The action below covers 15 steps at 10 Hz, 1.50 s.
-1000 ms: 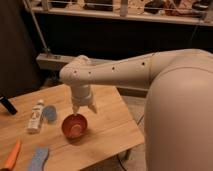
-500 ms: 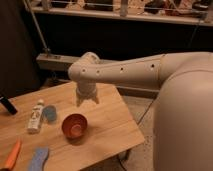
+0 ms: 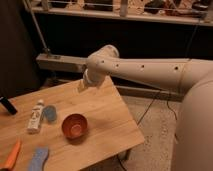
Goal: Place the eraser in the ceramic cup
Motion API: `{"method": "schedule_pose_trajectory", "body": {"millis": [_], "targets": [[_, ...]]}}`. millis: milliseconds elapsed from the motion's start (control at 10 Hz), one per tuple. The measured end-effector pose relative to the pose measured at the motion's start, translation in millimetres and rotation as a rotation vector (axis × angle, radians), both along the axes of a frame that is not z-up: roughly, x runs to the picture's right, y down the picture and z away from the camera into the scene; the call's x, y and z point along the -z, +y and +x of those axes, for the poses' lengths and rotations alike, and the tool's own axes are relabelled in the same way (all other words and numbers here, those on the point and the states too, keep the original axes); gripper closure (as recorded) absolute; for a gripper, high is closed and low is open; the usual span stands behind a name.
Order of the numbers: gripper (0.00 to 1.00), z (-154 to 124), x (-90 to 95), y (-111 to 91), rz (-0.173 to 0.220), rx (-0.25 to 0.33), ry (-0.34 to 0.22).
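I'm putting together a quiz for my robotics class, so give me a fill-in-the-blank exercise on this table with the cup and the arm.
1. The ceramic cup stands on the wooden table with its opening facing ____.
2. The bottle near the cup is coloured ____.
3. The pincer hangs over the table's far edge, away from the cup, at the end of the robot's single ____.

Missing words: up; white; arm.

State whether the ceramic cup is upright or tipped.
Upright: the ceramic cup opens upward. The gripper hovers over the table beyond it.
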State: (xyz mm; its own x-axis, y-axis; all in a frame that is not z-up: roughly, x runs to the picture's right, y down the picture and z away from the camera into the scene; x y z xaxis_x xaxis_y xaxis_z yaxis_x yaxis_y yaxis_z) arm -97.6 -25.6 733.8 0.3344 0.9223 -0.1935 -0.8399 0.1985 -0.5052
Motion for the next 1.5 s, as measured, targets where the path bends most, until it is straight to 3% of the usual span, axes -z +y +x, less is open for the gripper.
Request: {"method": "schedule_pose_trajectory", "body": {"millis": [200,300,600,900,1100,1200,1300,1400,1500], "targets": [[0.35,-12.6,7.6,-4.3,0.022,0.023,-0.178],[0.35,-20.3,16.8,-7.3,0.039,0.034,-0.329],[0.35,-22.2,35.2,-23.2,0.112,0.019,-0.539],[0.35,-20.9,42.9,-30.8,0.149,0.007,-0.606],[0.35,-22.8,44.2,-30.9,0.185,0.036,-0.625],[0.35,-25.3,43.6,-30.6,0.247,0.096,-0.648],[0.35,-26.7,42.9,-30.5,0.284,0.136,-0.662],[0.35,-29.1,40.4,-30.6,0.363,0.223,-0.692],[0.35,-29.7,38.1,-32.3,0.416,0.280,-0.707]]}}
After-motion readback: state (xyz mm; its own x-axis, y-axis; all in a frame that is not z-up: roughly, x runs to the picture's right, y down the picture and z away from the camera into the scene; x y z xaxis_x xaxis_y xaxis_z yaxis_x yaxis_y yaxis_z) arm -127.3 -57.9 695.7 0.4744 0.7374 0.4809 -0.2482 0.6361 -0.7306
